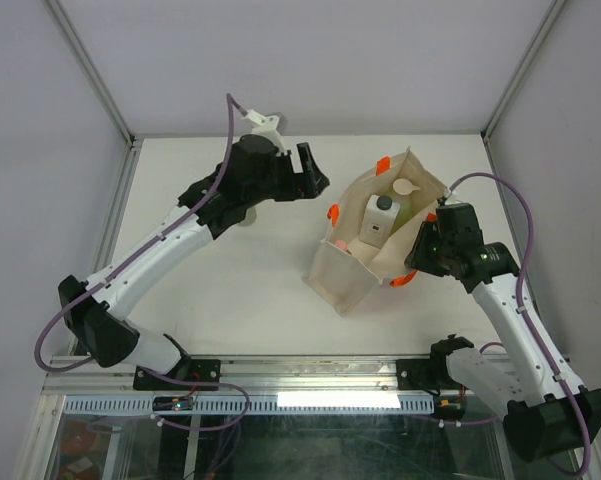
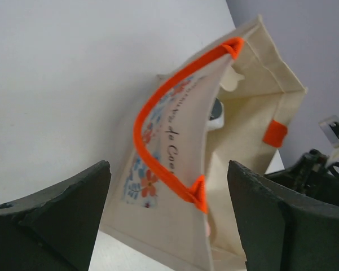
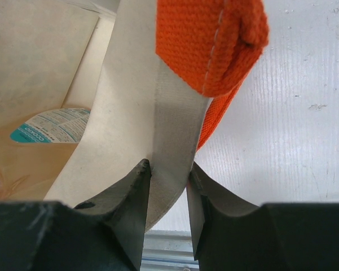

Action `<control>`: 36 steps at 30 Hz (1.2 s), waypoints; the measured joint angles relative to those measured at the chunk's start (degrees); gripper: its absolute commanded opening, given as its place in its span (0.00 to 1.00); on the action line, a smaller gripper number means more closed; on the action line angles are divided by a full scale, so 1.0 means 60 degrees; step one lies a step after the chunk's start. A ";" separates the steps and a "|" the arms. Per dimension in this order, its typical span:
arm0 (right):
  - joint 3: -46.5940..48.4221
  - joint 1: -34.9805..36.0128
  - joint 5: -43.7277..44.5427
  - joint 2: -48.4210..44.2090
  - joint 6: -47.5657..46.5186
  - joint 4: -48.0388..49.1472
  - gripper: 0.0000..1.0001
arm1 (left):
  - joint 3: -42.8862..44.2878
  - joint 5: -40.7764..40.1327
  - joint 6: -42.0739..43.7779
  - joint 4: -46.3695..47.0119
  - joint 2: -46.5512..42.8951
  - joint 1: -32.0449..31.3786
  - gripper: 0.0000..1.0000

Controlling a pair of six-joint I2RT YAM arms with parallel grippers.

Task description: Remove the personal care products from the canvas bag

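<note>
The canvas bag [image 1: 352, 272] stands open right of centre, with orange tabs. Inside it I see a pale bottle with a dark cap [image 1: 382, 218], a pale green bottle [image 1: 408, 208] with a cream top [image 1: 404, 186], and a pink one [image 1: 356, 247]. My right gripper [image 1: 421, 255] is shut on the bag's right wall [image 3: 169, 135], just below an orange tab [image 3: 214, 39]; a bottle with a teal label [image 3: 45, 132] lies inside. My left gripper [image 1: 315, 172] is open and empty, up-left of the bag. In its wrist view the bag [image 2: 175, 186] and its orange handle [image 2: 152, 152] stand between the fingers [image 2: 62, 220].
Metal frame posts [image 1: 110, 100] and grey walls close in the white table [image 1: 230, 290] at back and sides. An aluminium rail [image 1: 310, 372] runs along the near edge. The right arm [image 2: 316, 175] shows behind the bag in the left wrist view.
</note>
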 measured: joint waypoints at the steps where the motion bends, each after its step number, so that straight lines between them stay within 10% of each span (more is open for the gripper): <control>1: 0.0000 0.0000 -0.0004 0.0007 -0.0004 0.0000 0.34 | 0.0160 -0.0040 -0.0080 0.0000 0.0124 -0.0237 0.83; 16: 0.0000 -0.0004 0.0000 -0.0073 -0.0025 0.0000 0.34 | 0.3945 -0.0579 0.1056 -0.0055 0.3271 -0.3268 0.78; 24: 0.0000 0.0000 0.0000 -0.0273 -0.0025 -0.0004 0.34 | 0.7220 -0.1475 0.1446 -0.1384 0.6171 -0.3417 0.84; 36: 0.0000 0.0000 -0.0007 -0.0379 -0.0025 0.0000 0.34 | 0.7424 -0.3209 0.1603 -0.2517 0.7362 -0.3355 0.99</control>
